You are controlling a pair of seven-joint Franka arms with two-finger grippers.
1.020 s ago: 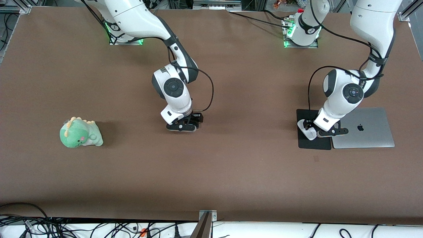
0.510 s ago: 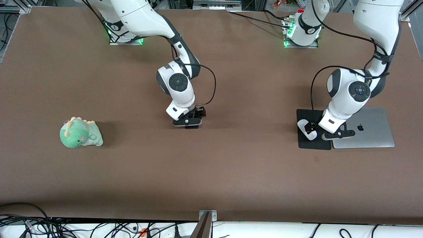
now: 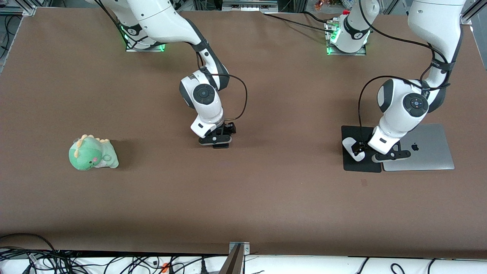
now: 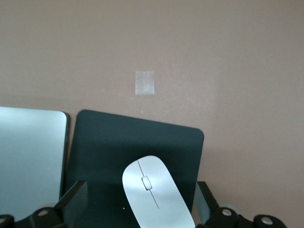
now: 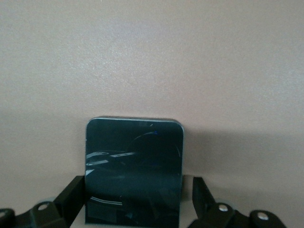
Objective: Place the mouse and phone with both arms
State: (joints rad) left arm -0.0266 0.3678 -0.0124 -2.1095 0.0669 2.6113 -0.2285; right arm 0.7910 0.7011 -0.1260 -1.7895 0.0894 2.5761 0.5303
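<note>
Tape, a small pale square, is seen stuck to the brown desk nearest the front camera, just short of a black mouse pad. Farther back, the mouse lies on that pad between the spread fingers of the left pincer, untouched; a closed silver laptop lies beside the pad. A green plush dinosaur is seen toward the right arm's end. Mid-desk, the phone lies flat between the parted fingers of the right pincer, largely hidden from the front.
</note>
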